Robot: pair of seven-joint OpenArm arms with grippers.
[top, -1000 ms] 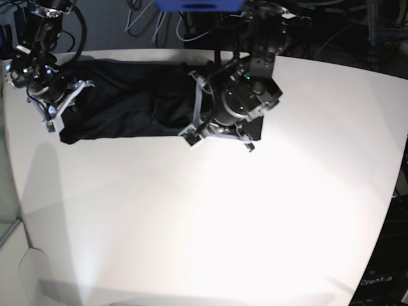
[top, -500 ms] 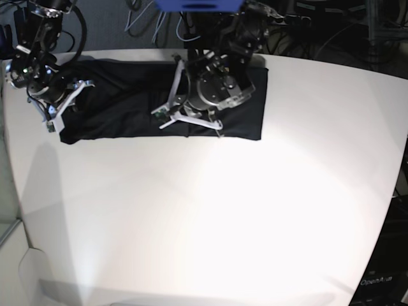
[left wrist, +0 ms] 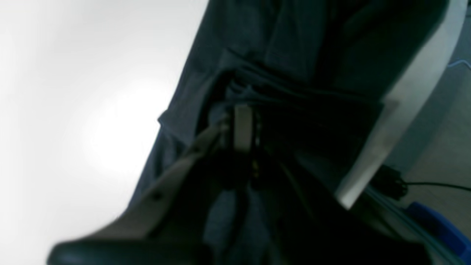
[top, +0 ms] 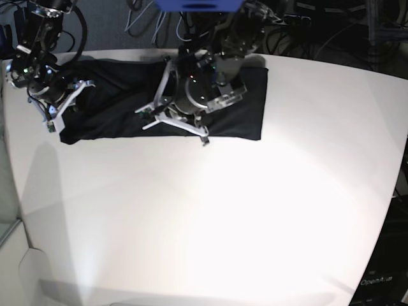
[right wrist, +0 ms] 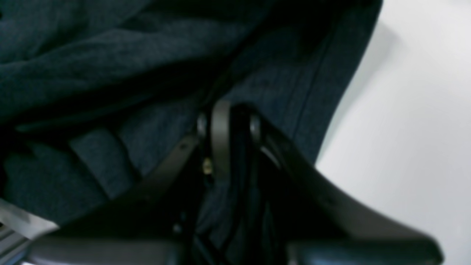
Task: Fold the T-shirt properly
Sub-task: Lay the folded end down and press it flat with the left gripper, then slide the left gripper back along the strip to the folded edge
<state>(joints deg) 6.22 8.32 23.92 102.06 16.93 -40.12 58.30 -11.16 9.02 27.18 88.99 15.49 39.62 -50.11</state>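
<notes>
The black T-shirt [top: 239, 105] lies as a long band across the back of the white table [top: 210, 217]. My left gripper [top: 148, 118] hovers over the shirt's middle. In the left wrist view this gripper [left wrist: 241, 123] is shut on a bunch of stacked folds of the shirt [left wrist: 279, 44]. My right gripper [top: 56, 115] is at the shirt's left end. In the right wrist view it [right wrist: 224, 121] is shut on the dark knit [right wrist: 92, 70] close to the shirt's edge.
The table's far edge [left wrist: 401, 103] runs just behind the shirt, with cables [top: 143, 19] and a blue object [top: 197, 4] beyond it. A dark stand [top: 382, 280] is at the lower right corner.
My left arm has moved left along the shirt, from over its right end to over its middle, and the right end now lies uncovered. The right arm has not moved.
</notes>
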